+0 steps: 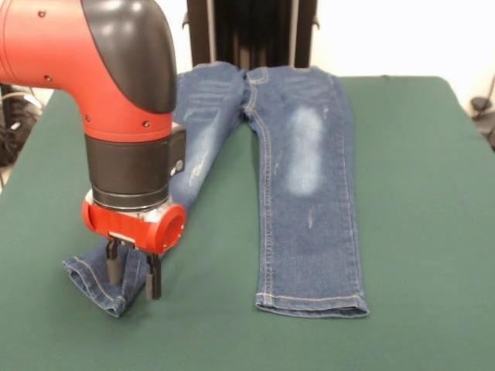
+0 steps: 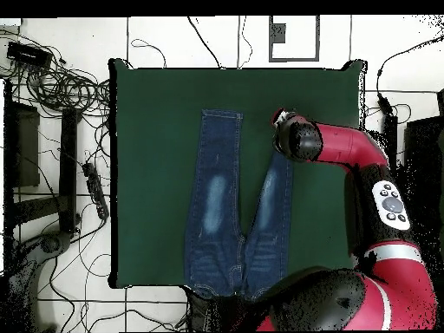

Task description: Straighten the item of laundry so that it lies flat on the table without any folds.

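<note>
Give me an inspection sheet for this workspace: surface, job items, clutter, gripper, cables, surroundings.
Surface: table in dark green cloth.
Job items: jeans spread lengthwise; one leg flat, the other angled outward, its hem bunched under the arm.
Clutter: nothing seen on the table.
Gripper: gripper down at that hem, fingers fully open on the denim; a grip cannot be confirmed.
Cables: tangled cords and a power strip on the floor beside the table.
Surroundings: tiled floor.
</note>
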